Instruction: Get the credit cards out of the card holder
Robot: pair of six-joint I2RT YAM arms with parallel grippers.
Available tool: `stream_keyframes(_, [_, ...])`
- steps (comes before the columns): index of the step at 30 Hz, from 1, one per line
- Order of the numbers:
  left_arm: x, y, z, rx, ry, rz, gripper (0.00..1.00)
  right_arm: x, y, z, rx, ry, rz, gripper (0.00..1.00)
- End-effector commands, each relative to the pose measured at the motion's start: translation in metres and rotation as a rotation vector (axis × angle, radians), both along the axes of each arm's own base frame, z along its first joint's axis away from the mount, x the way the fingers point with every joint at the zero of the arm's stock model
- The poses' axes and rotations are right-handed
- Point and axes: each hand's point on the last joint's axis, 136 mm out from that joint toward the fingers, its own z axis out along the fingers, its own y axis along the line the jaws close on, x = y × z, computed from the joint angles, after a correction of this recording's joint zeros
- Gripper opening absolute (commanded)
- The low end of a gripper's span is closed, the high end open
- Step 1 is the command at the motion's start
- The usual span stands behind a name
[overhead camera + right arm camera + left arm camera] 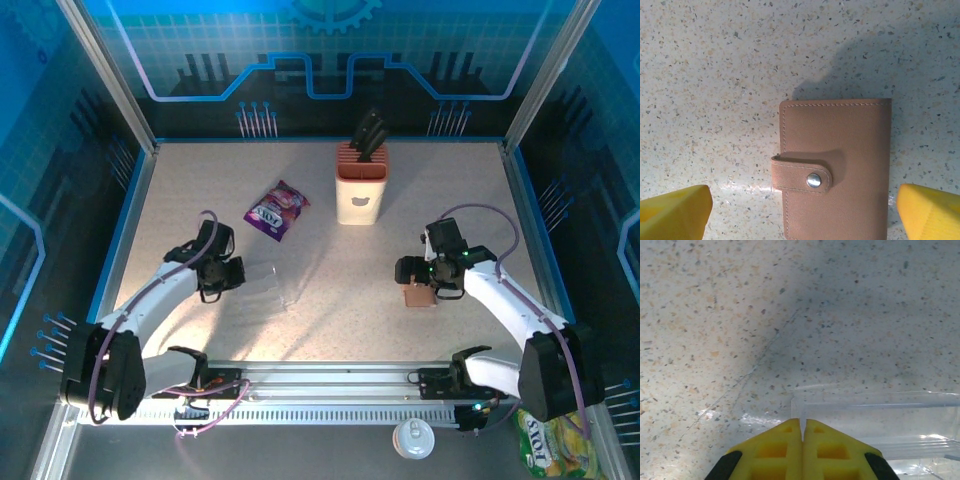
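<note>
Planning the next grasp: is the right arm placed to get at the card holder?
Probably yes. The right gripper hangs open over the card holder, straddling it, with nothing in between. The snap strap is closed.

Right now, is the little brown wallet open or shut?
Shut. The card holder lies folded flat on the table, and its strap is fastened across the front by the silver snap.
</note>
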Motion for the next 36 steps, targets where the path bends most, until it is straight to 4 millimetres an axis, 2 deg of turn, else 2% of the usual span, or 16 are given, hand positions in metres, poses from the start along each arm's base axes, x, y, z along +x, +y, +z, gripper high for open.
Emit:
stream_keyframes(1, [0.015, -0.013, 0.017, -0.001, -0.034, -0.035, 0.00, -0.003, 0.001, 0.004, -0.001, 0.001, -0.005, 0.96])
stream_keyframes(6, [0.038, -0.043, 0.028, 0.007, -0.052, -0.102, 0.00, -0.003, 0.001, 0.003, 0.000, 0.000, -0.008, 0.96])
stream_keyframes(14, [0.085, -0.120, 0.044, 0.043, -0.076, -0.250, 0.01, -0.003, 0.001, 0.000, -0.001, 0.003, -0.012, 0.96])
stream_keyframes(21, [0.117, -0.176, 0.040, 0.050, -0.064, -0.307, 0.01, -0.004, 0.000, -0.001, -0.006, 0.005, -0.015, 0.96])
stream_keyframes(27, [0.131, -0.196, 0.027, 0.054, -0.041, -0.308, 0.00, -0.004, 0.001, -0.002, 0.004, 0.010, -0.016, 0.96])
stream_keyframes(32, [0.132, -0.193, 0.009, 0.079, -0.005, -0.287, 0.00, -0.005, 0.001, -0.003, -0.003, 0.021, -0.018, 0.96])
stream_keyframes(36, [0.133, -0.186, 0.003, 0.116, -0.002, -0.259, 0.01, -0.006, 0.000, -0.005, -0.012, 0.025, -0.014, 0.96])
